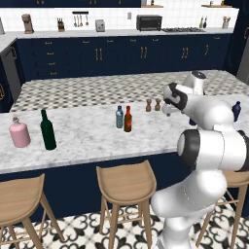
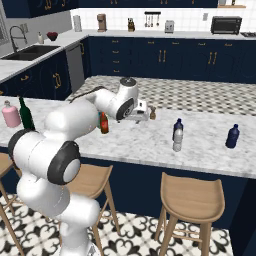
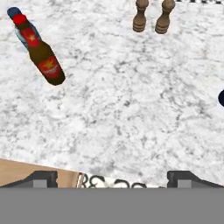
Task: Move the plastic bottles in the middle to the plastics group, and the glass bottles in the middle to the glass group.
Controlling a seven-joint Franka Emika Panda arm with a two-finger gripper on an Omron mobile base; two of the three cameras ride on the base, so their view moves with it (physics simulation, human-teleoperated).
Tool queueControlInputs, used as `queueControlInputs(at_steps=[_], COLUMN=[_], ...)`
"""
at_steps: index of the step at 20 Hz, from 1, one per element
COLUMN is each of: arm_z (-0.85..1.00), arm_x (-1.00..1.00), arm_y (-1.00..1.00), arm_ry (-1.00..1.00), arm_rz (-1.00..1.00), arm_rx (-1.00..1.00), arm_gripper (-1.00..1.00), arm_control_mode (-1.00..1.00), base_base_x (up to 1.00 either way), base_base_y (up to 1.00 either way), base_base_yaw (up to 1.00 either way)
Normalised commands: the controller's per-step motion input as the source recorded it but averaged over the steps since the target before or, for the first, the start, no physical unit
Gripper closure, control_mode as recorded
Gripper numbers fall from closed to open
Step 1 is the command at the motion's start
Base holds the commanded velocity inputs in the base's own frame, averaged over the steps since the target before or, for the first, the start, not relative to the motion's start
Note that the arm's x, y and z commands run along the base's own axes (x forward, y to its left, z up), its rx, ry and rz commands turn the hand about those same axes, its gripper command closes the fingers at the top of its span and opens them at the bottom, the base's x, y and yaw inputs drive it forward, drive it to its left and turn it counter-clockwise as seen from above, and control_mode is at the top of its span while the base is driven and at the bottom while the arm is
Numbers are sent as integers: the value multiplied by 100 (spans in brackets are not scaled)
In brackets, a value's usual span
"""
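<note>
Marble bench (image 1: 87, 136) carries the green bottle (image 1: 47, 130) as landmark: pink bottle (image 1: 19, 133) just left of it, teal bottle (image 1: 119, 117) and amber bottle (image 1: 128, 119) close together, well right. Clear bottle (image 2: 178, 139) stands near the navy bottle (image 2: 232, 136), farther right. Hand (image 3: 111, 177) hovers wide open, holding nothing.

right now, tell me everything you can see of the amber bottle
The amber bottle is small and slim, brown glass by its look, with a red cap, red neck wrap and a red label on its body. It stands upright on the marble counter, close beside the teal bottle. Whether the two touch is unclear. The gripper is apart from it.
</note>
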Motion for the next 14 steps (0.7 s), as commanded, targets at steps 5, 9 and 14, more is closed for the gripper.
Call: queueControlInputs(at_steps=[5, 9, 14], arm_z=[0, 1, -3], arm_x=[11, 41, 38], arm_y=[100, 98, 60], arm_ry=[0, -1, -1], arm_rz=[12, 8, 0], arm_rx=[0, -1, 0], arm_gripper=[-100, -100, -100], arm_control_mode=[-100, -100, -100], base_base_x=[0, 0, 0], base_base_y=[0, 0, 0], base_base_yaw=[0, 0, 0])
